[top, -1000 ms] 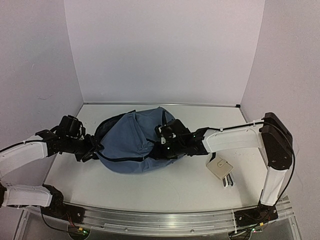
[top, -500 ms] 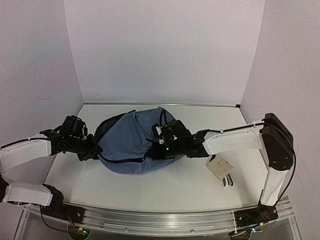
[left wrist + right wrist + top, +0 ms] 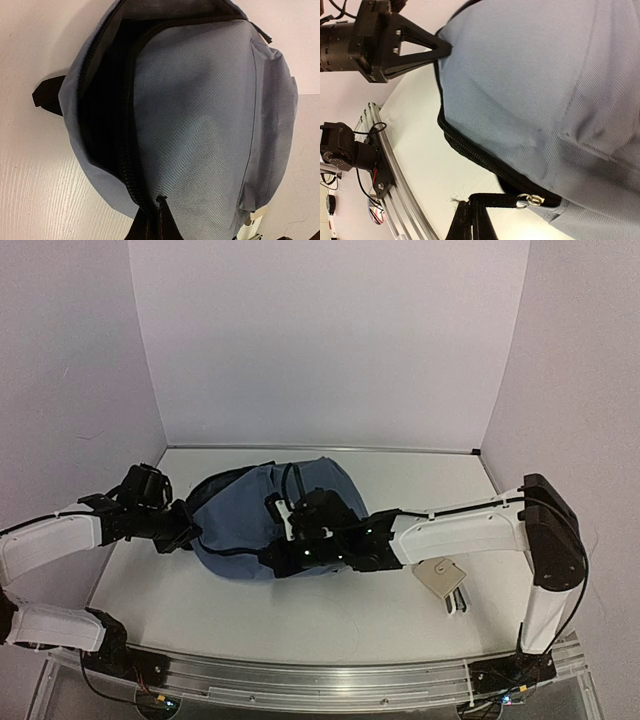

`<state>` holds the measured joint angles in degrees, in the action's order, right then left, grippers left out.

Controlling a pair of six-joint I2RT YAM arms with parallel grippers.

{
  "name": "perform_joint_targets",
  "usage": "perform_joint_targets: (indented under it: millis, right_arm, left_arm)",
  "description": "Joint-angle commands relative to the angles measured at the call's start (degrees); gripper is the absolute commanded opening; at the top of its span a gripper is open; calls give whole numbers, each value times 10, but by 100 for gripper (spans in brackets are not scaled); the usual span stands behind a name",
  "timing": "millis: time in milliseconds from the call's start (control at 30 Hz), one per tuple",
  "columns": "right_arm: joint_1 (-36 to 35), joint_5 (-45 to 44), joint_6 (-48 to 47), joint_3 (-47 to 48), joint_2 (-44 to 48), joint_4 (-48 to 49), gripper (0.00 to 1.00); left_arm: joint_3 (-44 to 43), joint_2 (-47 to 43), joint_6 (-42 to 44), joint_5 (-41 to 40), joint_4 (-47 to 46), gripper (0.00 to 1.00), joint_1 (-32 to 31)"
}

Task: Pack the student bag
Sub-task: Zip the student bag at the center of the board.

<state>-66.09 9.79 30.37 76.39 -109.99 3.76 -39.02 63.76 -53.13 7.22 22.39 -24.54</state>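
Observation:
The slate-blue student bag (image 3: 235,520) lies on its side in the middle of the table, its main compartment gaping dark along the black zipper (image 3: 100,105). My left gripper (image 3: 188,537) is shut on the bag's left edge, pinching the fabric beside the zipper line (image 3: 159,202). My right gripper (image 3: 272,558) is at the bag's near side, shut on the black zipper pull tab (image 3: 495,200), which hangs from a small metal ring (image 3: 527,200). The left gripper's tips also show in the right wrist view (image 3: 445,49), touching the bag.
A small cream card-like item with a dark clip (image 3: 441,578) lies on the table to the right of the bag. A black strap stub (image 3: 47,95) sticks out from the bag. The metal front rail (image 3: 320,680) runs along the near edge.
My right gripper has moved left along the bag's near side, taking the zipper pull with it. The bag has hardly shifted. The left gripper has closed on the bag.

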Motion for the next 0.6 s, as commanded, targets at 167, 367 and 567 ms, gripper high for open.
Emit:
perform_joint_targets:
  millis: [167,367,567]
  right_arm:
    - [-22,-2,-19,105,-66,45,0]
    - [-27,-8,-25,173,-108,52,0]
    - [-35,-25,-34,241,-154,60,0]
  left_arm:
    - [-82,53,51,21,-61,0,15]
    - [-112,93,82,45,-62,0,37]
    - [-125,118,110,70,-66,0,88]
